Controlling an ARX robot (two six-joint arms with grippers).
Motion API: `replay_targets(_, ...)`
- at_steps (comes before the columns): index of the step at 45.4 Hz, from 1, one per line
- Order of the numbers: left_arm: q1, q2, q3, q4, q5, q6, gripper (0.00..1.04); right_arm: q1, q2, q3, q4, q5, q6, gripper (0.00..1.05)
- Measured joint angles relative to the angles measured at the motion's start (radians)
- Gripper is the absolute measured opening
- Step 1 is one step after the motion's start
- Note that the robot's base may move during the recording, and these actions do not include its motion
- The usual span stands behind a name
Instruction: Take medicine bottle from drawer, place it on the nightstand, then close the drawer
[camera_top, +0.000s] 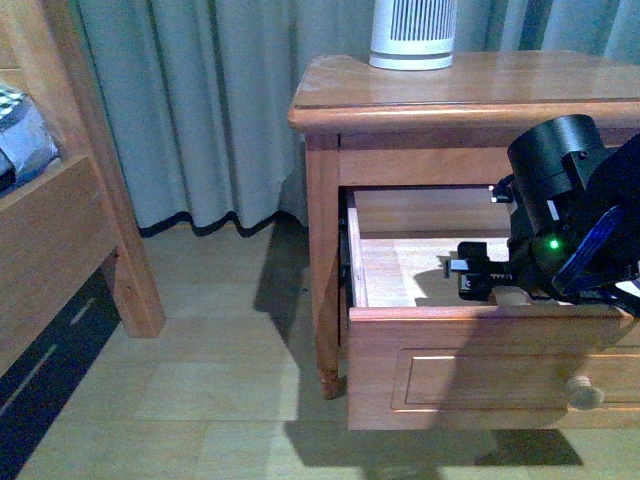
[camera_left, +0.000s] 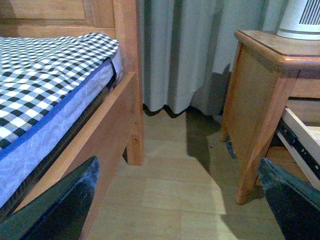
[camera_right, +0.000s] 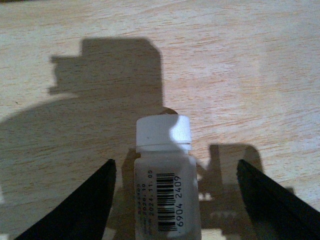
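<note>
In the front view we see the nightstand (camera_top: 450, 95) with its drawer (camera_top: 480, 345) pulled out, the knob (camera_top: 585, 392) on its front. The right arm reaches down into the drawer and the right claw (camera_top: 468, 272) sits low over the pale inside. We cannot tell its opening from here, and the bottle is hidden. A white slatted device (camera_top: 413, 33) stands on top of the nightstand. A bed frame (camera_top: 60, 240) is at the left and a curtain (camera_top: 200, 110) hangs behind.

In the left wrist view we see the left claw (camera_left: 180, 215) spread wide with nothing between its fingers (camera_left: 70, 210), above the floor (camera_left: 175, 190) between the bed frame (camera_left: 107, 130) and the nightstand (camera_left: 255, 100). A checked sheet (camera_left: 45, 75) covers the bed.

In the right wrist view we see the bottle (camera_right: 165, 195) on the drawer (camera_right: 225, 65) floor, white cap away from the wrist and barcode facing us. The right claw (camera_right: 172, 200) is wide open with a finger on each side of the bottle, neither touching it.
</note>
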Motion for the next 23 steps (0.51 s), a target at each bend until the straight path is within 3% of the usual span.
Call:
replay_targets(13,0.0,0.0,0.0,0.0,0.0,0.0,0.98,-0.001,0.001,0.001,0.0,0.005,0.005,0.33)
replay_targets(23,0.0,0.0,0.0,0.0,0.0,0.0,0.98,0.011,-0.074,-0.052,0.017,0.023,0.002,0.29)
